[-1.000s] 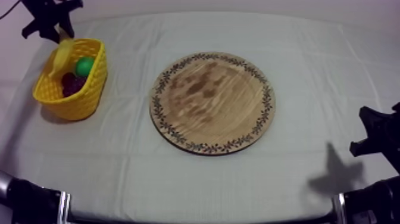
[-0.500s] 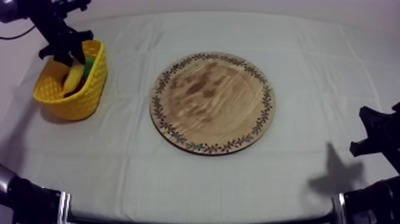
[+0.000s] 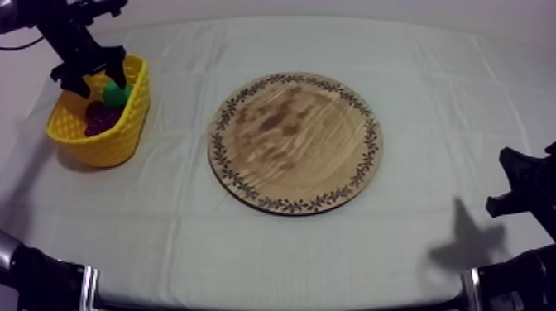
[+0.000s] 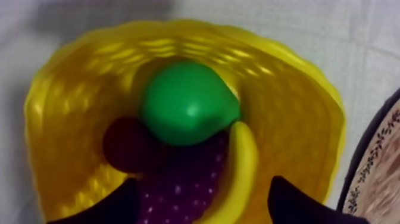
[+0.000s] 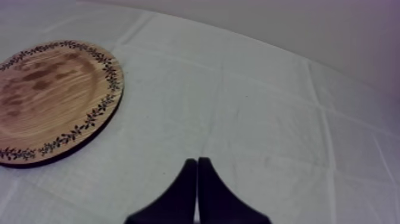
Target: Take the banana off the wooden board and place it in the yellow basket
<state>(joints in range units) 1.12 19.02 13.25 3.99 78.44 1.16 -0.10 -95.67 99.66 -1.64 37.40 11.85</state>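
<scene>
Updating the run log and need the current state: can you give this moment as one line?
banana: in basket, beside pear | left end effector: open, above basket | right end effector: shut, near board

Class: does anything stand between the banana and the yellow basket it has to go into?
Nothing visible does: the banana already lies inside the yellow basket, beside the pear and the grapes, with the left gripper open above it.
</scene>
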